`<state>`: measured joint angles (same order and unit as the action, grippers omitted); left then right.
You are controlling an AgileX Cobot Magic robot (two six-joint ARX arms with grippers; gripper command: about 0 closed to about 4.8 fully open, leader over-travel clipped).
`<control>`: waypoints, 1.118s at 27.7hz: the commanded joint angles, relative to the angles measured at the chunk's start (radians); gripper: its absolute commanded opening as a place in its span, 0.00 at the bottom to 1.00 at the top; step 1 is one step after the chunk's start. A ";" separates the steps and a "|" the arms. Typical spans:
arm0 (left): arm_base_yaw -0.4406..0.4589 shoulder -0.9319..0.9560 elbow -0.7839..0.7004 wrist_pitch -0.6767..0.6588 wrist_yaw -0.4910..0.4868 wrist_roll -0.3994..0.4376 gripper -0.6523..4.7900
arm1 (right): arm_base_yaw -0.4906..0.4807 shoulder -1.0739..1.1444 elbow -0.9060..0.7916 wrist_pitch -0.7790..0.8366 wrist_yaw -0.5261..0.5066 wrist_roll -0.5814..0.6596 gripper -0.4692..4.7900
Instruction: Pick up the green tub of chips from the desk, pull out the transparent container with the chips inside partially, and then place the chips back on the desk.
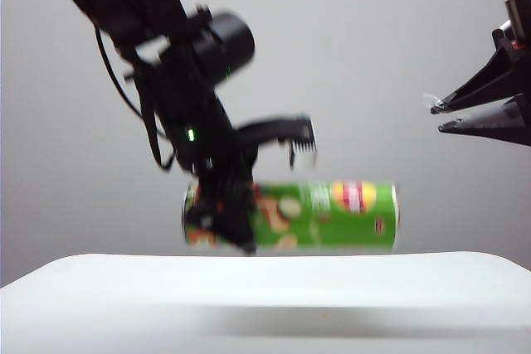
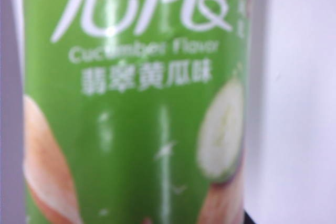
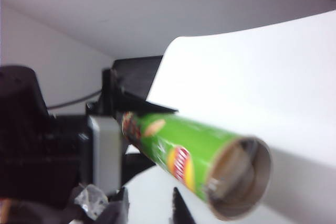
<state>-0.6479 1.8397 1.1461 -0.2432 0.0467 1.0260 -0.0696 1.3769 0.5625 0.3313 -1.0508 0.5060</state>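
L gripper is clamping the green tub of chips near its left end, holding it level just above the desk; R gripper is hanging off to the right w/ jaws slightly parted, gripping nothing, well apart from the tub's open end

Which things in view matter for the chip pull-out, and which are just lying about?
In the job:
- green tub of chips, held level in the left hand
- right hand, apart from the tub
- desk

Lying about:
- nothing else in view
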 commanded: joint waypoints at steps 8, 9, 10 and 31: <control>0.059 -0.192 0.003 -0.097 0.117 -0.013 0.62 | 0.001 -0.005 0.002 0.045 -0.187 0.112 0.38; 0.072 -0.198 0.003 -0.116 0.120 -0.013 0.62 | 0.001 -0.005 0.002 0.053 -0.198 0.128 0.38; 0.081 -0.201 0.003 -0.126 0.131 -0.014 0.62 | 0.001 -0.005 0.002 0.057 -0.204 0.140 0.38; 0.013 -0.232 0.003 -0.038 -0.027 0.152 0.61 | 0.026 0.044 0.002 0.051 -0.213 0.306 0.39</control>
<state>-0.6308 1.6257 1.1461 -0.3115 -0.0071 1.1782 -0.0444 1.4158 0.5629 0.3771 -1.2533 0.8078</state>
